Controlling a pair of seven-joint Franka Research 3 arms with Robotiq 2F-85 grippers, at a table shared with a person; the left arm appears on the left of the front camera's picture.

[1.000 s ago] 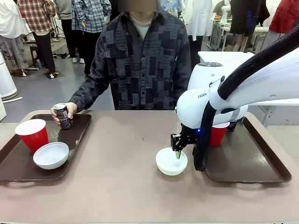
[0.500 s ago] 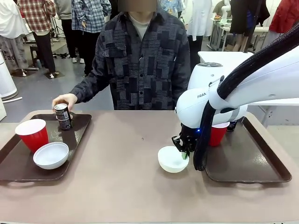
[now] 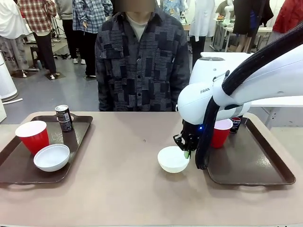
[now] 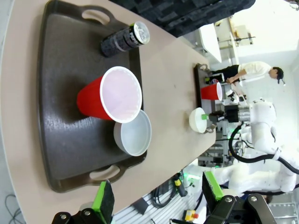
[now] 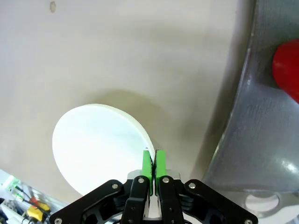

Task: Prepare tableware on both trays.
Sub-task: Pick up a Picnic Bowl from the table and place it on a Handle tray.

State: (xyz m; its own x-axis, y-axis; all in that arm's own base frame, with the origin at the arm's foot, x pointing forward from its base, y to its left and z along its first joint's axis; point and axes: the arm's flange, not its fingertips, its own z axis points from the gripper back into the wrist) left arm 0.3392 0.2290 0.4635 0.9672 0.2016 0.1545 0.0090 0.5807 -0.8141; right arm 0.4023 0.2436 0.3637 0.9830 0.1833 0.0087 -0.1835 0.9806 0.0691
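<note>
Beige tabletop (image 3: 118, 179) fills the lower half of the front view, with a person in a dark patchwork shirt (image 3: 141, 66) standing at its far edge, hands cut from sight behind the table line.

Just right of centre, the right gripper (image 3: 186, 152) pinches the near-right rim of a white bowl (image 3: 173, 159); the arm's black cable hides only a little of the fingers there. From the right wrist, the green pads (image 5: 146, 164) press together on the thin edge of that bowl (image 5: 100, 147), which looks tilted and lifted off the table, its shadow falling beyond it. At the right edge of that view the right tray (image 5: 261, 140) is cut off, with a blurred red cup (image 5: 287, 67) in its upper corner.

In the front view the right tray (image 3: 255, 170) holds a red cup (image 3: 220, 132) and a dark can (image 3: 235, 124), both partly hidden by the arm.

At lower left, the left tray (image 3: 14, 172) holds a red cup (image 3: 33, 137), a second white bowl (image 3: 51, 157) touching it, and a dark can (image 3: 63, 117) at the far corner.

The left gripper (image 4: 159, 203) hangs spread wide off the near side of that tray (image 4: 60, 93), gripping nothing.
</note>
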